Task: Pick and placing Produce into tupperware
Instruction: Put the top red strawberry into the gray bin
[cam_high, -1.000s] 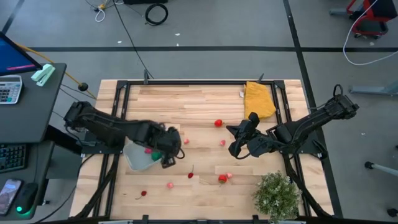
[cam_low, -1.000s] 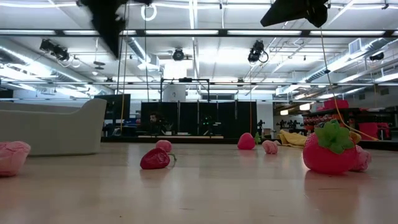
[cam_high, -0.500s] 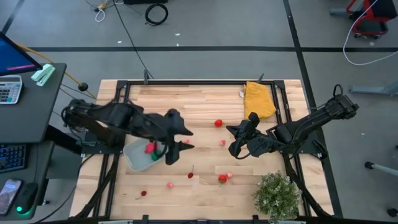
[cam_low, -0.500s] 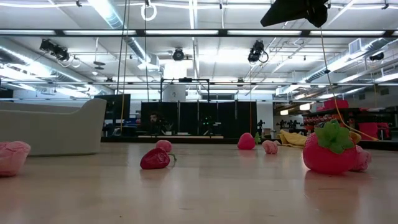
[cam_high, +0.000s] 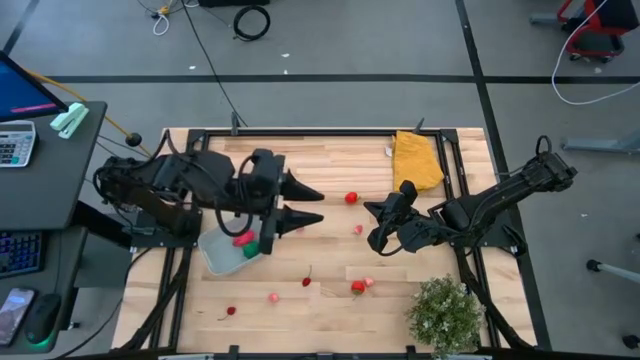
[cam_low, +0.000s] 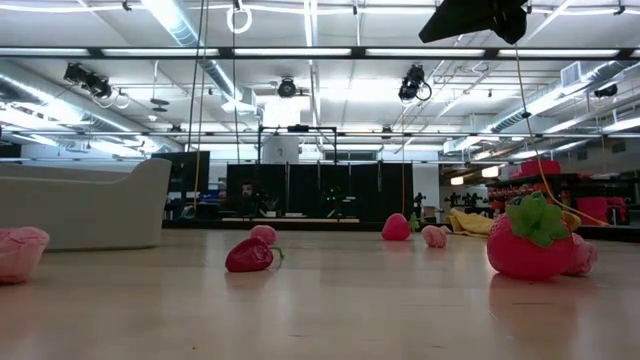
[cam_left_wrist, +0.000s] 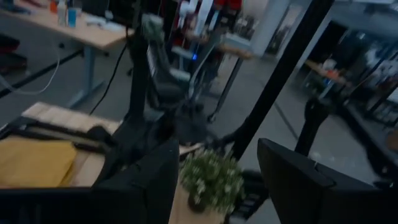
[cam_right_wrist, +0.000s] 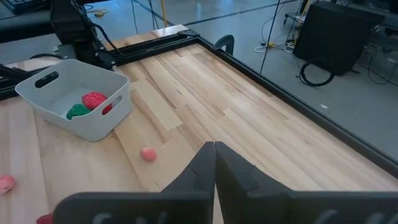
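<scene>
The left pincer (cam_high: 308, 203) hangs above the desk (cam_high: 330, 160) just beside the tupperware (cam_high: 222, 249), its two fingers spread wide and pointing toward the desk's middle, with nothing between them. In the left wrist view the same fingers (cam_left_wrist: 149, 180) stand well apart and empty, and beyond them show the bushy plant (cam_left_wrist: 211, 177) and the yellow cloth (cam_left_wrist: 34, 160).

The right pincer (cam_high: 378, 238) sits near the desk's middle on the right side, in front of the cloth (cam_high: 416, 160); its fingers are pressed together, as the right wrist view shows (cam_right_wrist: 214, 165), and they hold nothing.

The tupperware lies at the left part of the desk, partly under the left arm. Inside it are a red piece (cam_high: 240, 239) and a green piece (cam_high: 250, 250); the right wrist view shows the two touching (cam_right_wrist: 94, 99) (cam_right_wrist: 78, 111) in one end of the container (cam_right_wrist: 102, 121).

The rest of the produce lies loose on the desk: a red piece (cam_high: 351, 198) between the two pincers, a pink one (cam_high: 358, 230) just beside the right pincer, a red strawberry (cam_high: 357, 288) with a pink piece touching it near the plant (cam_high: 444, 315), a small red piece (cam_high: 307, 282), a pink one (cam_high: 272, 297) and another red one (cam_high: 231, 311) toward the front edge. From the low view the strawberry (cam_low: 530, 240) looms large at the right, a red piece (cam_low: 250, 255) lies mid-desk, and the tupperware (cam_low: 85, 205) stands at the left.
</scene>
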